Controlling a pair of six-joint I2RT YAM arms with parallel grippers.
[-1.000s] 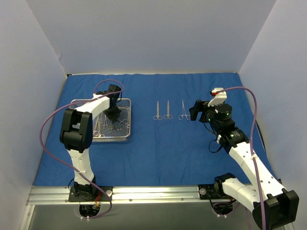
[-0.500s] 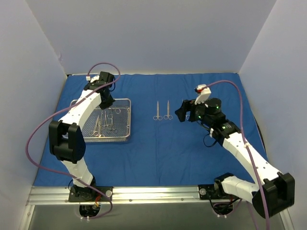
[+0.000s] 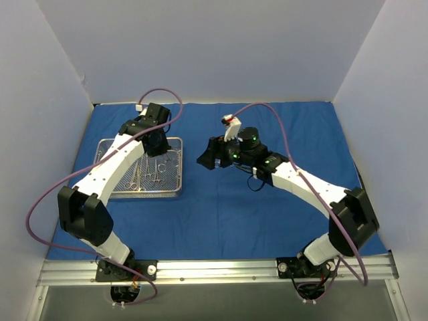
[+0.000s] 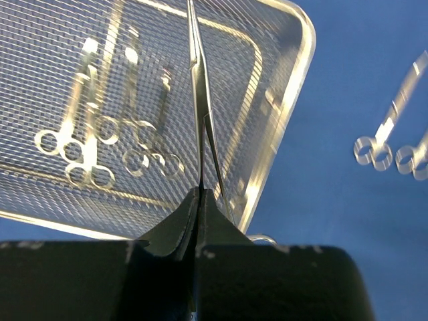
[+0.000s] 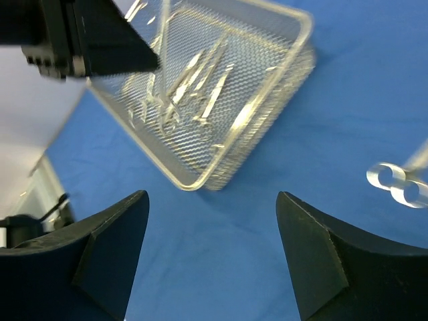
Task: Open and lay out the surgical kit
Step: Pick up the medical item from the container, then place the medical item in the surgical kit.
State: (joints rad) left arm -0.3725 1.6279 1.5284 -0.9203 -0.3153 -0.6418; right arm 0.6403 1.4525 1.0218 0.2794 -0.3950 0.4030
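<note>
The blue cloth (image 3: 221, 214) lies spread flat over the table. On its left stands the wire-mesh tray (image 3: 107, 190) with several ring-handled steel instruments (image 4: 93, 144) inside. My left gripper (image 4: 199, 195) hangs above the tray's far right part (image 3: 158, 142), shut on one slender instrument (image 4: 198, 100) that points away from the fingertips. My right gripper (image 5: 214, 241) is open over bare cloth just right of the tray (image 5: 200, 177), with nothing between its fingers (image 3: 207, 157). Two ring handles (image 4: 374, 150) of laid-out instruments rest on the cloth; the right arm hides them in the top view.
White walls enclose the cloth on three sides. A metal rail (image 3: 214, 271) with both arm bases runs along the near edge. Purple cables (image 3: 40, 200) loop off each arm. The two grippers are close together near the tray's right side.
My right arm has swung left across the cloth to the tray's right side, covering the laid-out instruments. My left gripper has risen out of the tray holding an instrument.
</note>
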